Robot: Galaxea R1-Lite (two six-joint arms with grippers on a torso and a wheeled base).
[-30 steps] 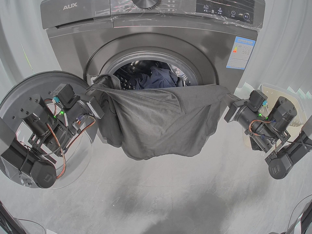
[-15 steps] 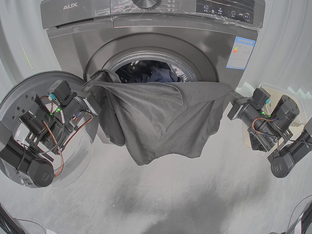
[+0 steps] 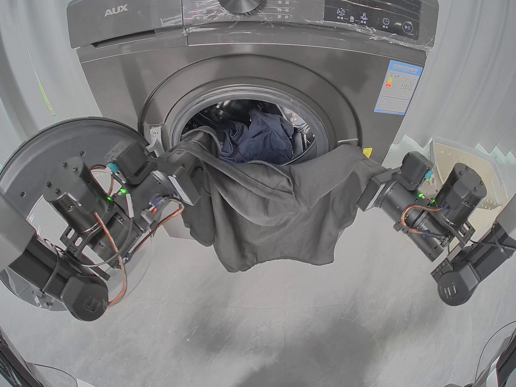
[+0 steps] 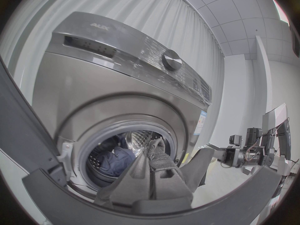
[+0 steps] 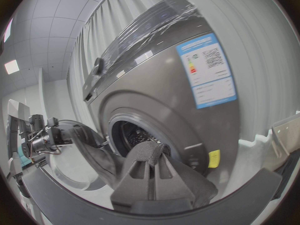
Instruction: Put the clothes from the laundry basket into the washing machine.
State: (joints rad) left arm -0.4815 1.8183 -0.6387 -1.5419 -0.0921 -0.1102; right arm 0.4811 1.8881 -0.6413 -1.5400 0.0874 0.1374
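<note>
Dark grey cotton garment (image 3: 269, 210) hangs stretched across the open mouth of the grey front-loading washing machine (image 3: 134, 81) - left gripper (image 3: 189, 159) and right gripper (image 3: 367, 174) each clamped on an edge. Navy clothes (image 3: 263, 135) in drum. Pale grey marbled floor (image 3: 269, 318), white curtains (image 3: 473, 81) behind.

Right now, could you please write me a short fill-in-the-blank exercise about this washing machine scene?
1. The left gripper and right gripper each pinch the grey garment, which hangs in ____ of the washing machine.
2. The machine's round door stands ____.
3. The clothes inside the drum are dark ____.
4. That door hangs on the robot's ____ side of the opening.

Missing words: front; open; blue; left.
</note>
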